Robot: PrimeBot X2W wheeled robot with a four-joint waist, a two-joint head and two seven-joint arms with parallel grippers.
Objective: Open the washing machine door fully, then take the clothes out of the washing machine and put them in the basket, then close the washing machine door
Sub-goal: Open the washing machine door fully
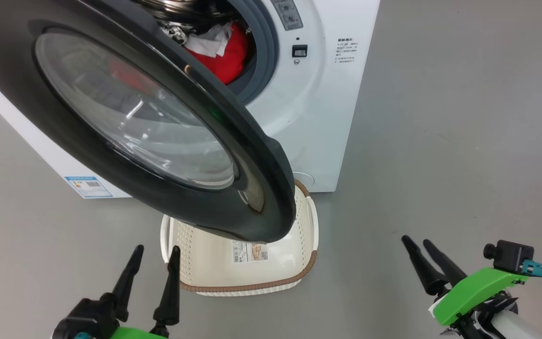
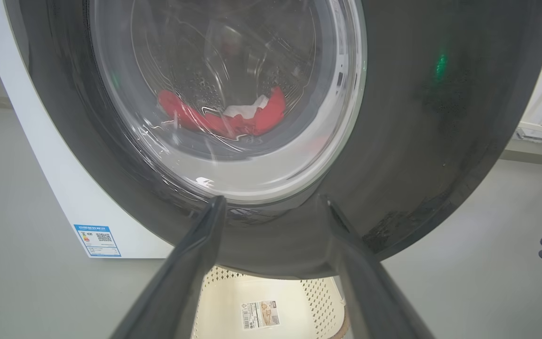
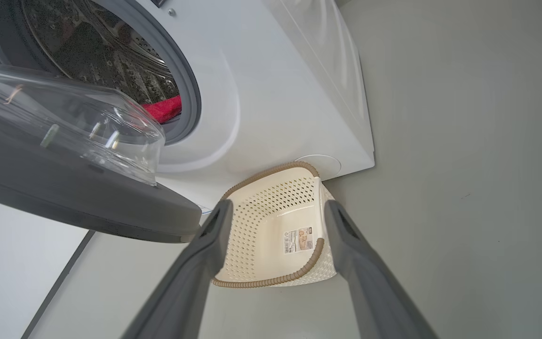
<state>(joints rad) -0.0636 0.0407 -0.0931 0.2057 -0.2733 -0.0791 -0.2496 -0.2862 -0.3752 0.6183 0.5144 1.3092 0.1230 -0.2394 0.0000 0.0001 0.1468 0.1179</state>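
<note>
**Washing machine** point(image 1: 318, 117): white front-loader standing on the grey floor point(image 1: 464, 141), with a blue energy sticker point(image 1: 87, 187) low on its front.

**Washing machine door** point(image 1: 134, 122): black rim with a bulging glass window. It stands part-way out from the opening, not yet swung fully aside, and its lower edge hangs over the far half of the basket. It probably clears the basket rim, though the head view is too steep to be sure.

**Clothes** point(image 1: 226, 59): a red garment with a white piece on top. All of it lies in the drum, heaped against the grey rubber ring point(image 1: 266, 52), and none has been removed.

**Basket** point(image 1: 191, 256): cream perforated plastic with a brown rim, empty but for a paper label point(image 1: 250, 252). It sits on the floor against the machine's foot, below the opening, presumably so the clothes have only a short way to travel.

**Left gripper** point(image 1: 156, 248): fingers spread to their widest and holding nothing. In the left wrist view they frame the door's lower rim from just in front, a likely position for pushing the door wider.

**Right gripper** point(image 1: 416, 240): fingers likewise fully apart and empty. It waits to the right, well apart from the door, and is aimed towards the basket.
</note>
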